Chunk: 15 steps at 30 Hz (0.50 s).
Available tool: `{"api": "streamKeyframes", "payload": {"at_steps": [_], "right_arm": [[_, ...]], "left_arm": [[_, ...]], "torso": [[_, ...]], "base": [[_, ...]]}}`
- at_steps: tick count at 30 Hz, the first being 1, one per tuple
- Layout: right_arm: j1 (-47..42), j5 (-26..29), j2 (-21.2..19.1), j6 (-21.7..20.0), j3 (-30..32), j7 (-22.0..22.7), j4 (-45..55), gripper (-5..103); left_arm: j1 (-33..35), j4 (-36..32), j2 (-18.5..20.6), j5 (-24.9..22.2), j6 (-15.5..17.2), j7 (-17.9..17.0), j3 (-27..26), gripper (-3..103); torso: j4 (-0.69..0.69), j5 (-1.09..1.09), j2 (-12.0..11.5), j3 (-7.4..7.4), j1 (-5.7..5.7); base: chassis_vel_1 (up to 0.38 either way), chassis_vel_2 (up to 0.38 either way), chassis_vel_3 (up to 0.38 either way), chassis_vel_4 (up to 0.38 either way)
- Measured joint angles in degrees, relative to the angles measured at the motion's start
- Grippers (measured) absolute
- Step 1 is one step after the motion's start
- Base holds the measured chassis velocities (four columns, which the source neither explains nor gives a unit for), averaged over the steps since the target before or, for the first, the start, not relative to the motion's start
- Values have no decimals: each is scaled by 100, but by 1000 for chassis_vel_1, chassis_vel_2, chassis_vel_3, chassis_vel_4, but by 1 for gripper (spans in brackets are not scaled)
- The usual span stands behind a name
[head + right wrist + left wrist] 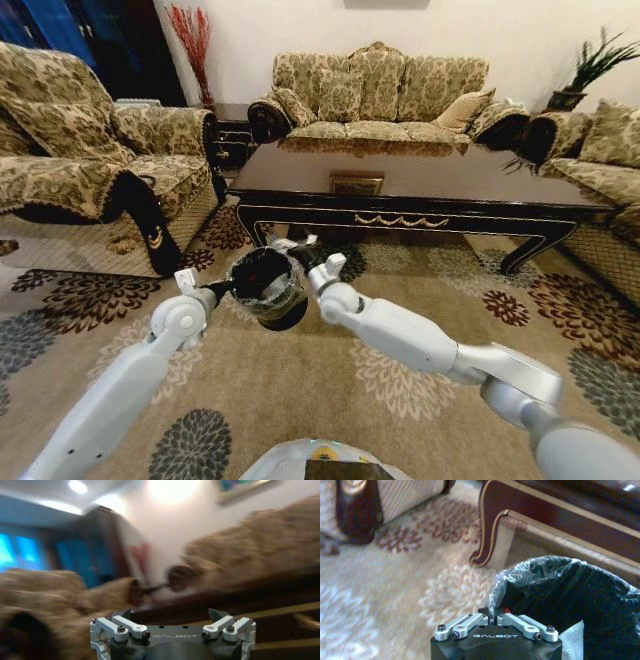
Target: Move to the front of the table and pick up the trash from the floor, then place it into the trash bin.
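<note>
The left pincer (495, 620), closed on the trash bin's (268, 285) liner rim, could tear it, while the right pincer (172, 619) hangs wide open, empty, near the worktop (420, 185).

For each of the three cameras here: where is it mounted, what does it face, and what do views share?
Head: high on the robot, looking down at the carpet, table, both arms, trash bin.
Left wrist: behind the left gripper, facing bin and table leg; fingers pinch the bin's liner.
Right wrist: behind the right gripper, open, facing sofas over the table edge.
Shared: bin and table, head and left wrist.
</note>
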Motion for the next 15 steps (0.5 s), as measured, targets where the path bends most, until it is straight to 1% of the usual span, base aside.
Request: {"api": "streamKeyframes", "payload": {"at_steps": [4, 5, 8, 15], "right_arm": [[-576, -232, -135, -280, 430, 358, 100, 100], [-576, -232, -135, -280, 430, 358, 100, 100], [-821, -396, -143, -419, 632, 513, 76, 100], [-1030, -511, -172, -505, 821, 601, 34, 100]], "left_arm": [[137, 265, -261, -39, -20, -251, 41, 4], [137, 265, -261, -39, -20, -251, 41, 4], [159, 443, -421, -99, -43, -395, 114, 4], [128, 799, -507, -49, -110, -473, 278, 4]], "torso": [[3, 3, 0, 0, 0], [3, 3, 0, 0, 0], [1, 1, 0, 0, 0], [3, 1, 0, 0, 0]], "base": [[0, 0, 0, 0], [0, 0, 0, 0], [0, 0, 0, 0], [0, 0, 0, 0]]}}
